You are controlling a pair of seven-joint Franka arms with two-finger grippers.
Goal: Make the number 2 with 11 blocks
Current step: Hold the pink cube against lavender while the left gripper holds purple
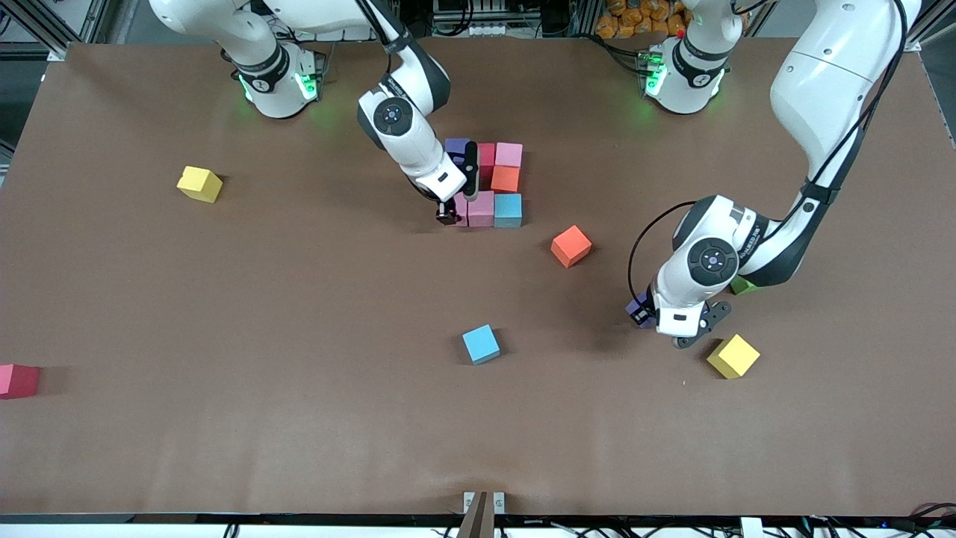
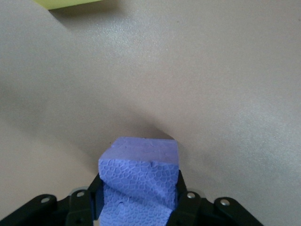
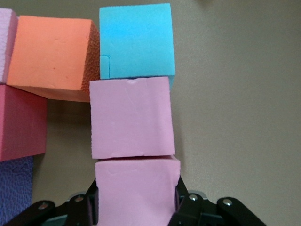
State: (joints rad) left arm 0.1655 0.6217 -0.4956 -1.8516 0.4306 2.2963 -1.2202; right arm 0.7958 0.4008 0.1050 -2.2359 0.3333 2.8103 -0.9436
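We read no writing | left tool (image 1: 644, 317) grips purple block (image 2: 139, 181) | right tool (image 1: 448, 217) clamps pink block (image 3: 136, 195) mid-bench.

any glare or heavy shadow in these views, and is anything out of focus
Front view: even light, green glow at both arm bases, soft shadows beside the blocks. Left wrist view: pale, washed-out table, a dark shadow around the purple block. Right wrist view: sharp, the pink block casts little shadow.

1. You see a brown matte bench (image 1: 224, 433) filling nearly the whole front view.
2. Along its top edge you see aluminium framing (image 1: 82, 22) and dark cables.
3. Green light glows on the bench there.
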